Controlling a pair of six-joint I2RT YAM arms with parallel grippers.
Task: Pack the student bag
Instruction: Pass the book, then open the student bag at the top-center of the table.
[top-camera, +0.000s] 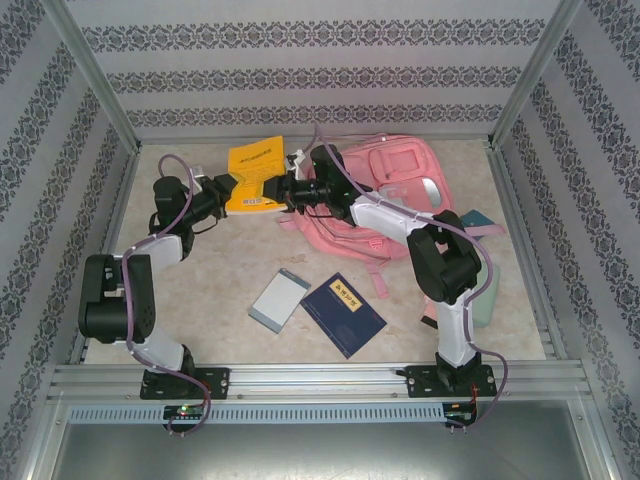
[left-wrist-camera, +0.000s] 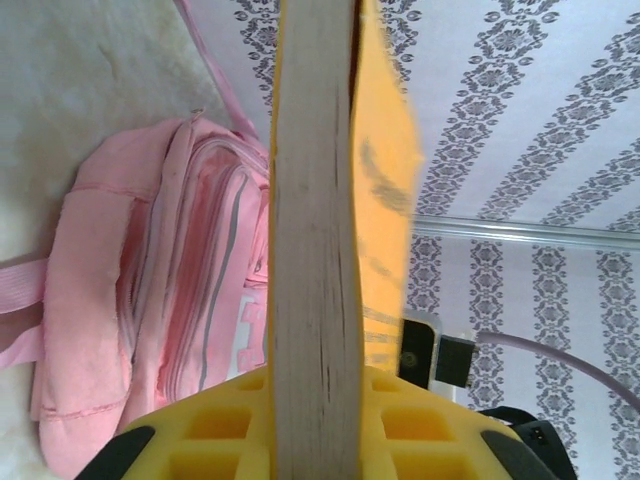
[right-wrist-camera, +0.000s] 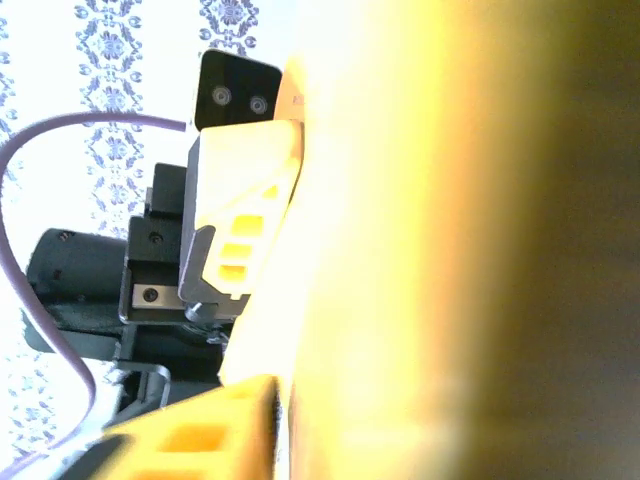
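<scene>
The left arm (top-camera: 130, 290) folds up from its base and extends forward, with the left gripper (top-camera: 228, 190) clamped on a yellow book (top-camera: 252, 165). The right arm (top-camera: 440, 260) stretches leftward, and the right gripper (top-camera: 283, 190) is against the book's other side; its jaw spacing is unclear.

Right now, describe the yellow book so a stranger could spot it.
Find the big pink backpack at the far side of the table. Just left of it, the left gripper holds the yellow book up; the blue book and grey notebook lie flat.

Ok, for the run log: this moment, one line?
left gripper: shut on book | right gripper: at book, grip unclear | bag: on table
</scene>
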